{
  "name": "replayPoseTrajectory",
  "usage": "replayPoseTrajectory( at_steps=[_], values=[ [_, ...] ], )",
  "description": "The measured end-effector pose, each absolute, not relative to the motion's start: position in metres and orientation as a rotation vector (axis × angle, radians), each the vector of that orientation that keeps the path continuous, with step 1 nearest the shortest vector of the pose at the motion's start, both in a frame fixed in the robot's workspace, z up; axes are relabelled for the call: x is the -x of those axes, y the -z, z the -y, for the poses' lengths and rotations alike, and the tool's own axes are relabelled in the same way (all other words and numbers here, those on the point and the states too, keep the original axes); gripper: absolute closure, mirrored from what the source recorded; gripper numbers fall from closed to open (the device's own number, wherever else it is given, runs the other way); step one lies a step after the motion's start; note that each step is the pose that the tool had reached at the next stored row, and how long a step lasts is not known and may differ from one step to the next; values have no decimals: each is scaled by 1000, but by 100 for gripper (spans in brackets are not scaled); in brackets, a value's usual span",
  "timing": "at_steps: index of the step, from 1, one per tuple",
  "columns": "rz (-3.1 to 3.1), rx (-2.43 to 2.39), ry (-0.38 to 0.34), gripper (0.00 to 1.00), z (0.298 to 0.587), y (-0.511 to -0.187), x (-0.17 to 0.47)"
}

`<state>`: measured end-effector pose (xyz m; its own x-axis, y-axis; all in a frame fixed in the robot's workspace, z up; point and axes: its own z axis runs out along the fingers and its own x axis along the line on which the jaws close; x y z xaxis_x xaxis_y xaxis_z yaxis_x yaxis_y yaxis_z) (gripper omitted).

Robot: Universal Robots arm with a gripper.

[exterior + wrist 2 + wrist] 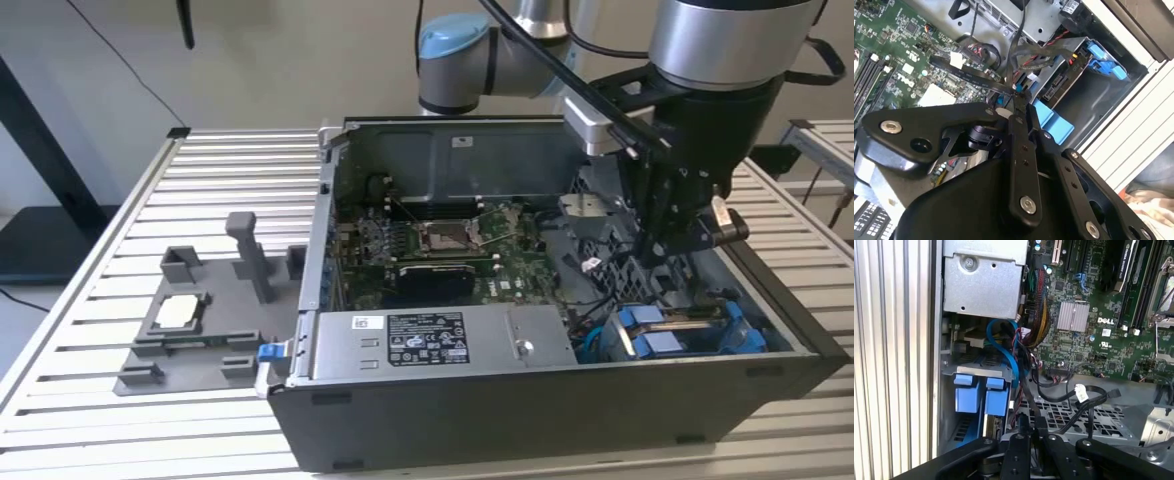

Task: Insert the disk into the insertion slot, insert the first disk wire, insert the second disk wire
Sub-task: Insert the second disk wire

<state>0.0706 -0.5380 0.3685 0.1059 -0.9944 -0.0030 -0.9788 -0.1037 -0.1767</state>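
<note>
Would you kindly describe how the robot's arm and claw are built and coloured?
The arm is made of silver-grey metal tubes, with a light blue cap on one joint. Black cables run along it. The claw is matt black, with bolted linkage bars and slim flat fingers.

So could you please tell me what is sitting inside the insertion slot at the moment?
The disk sits inside the insertion slot, its blue carrier tabs showing at the open end in the exterior view. Its body is mostly covered by the cage, so how fully it is seated cannot be told.

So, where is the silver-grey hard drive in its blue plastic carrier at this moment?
The silver-grey hard drive in its blue plastic carrier sits in the grey metal drive cage at the open computer case's near corner on the exterior view's right, beside the grey metal box.
</note>
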Motion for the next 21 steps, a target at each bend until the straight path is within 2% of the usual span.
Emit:
replayPoseTrajectory(
  at_steps=[21],
  values=[
    [-2087, 2319, 9, 84, 542, -364, -112]
  ],
)
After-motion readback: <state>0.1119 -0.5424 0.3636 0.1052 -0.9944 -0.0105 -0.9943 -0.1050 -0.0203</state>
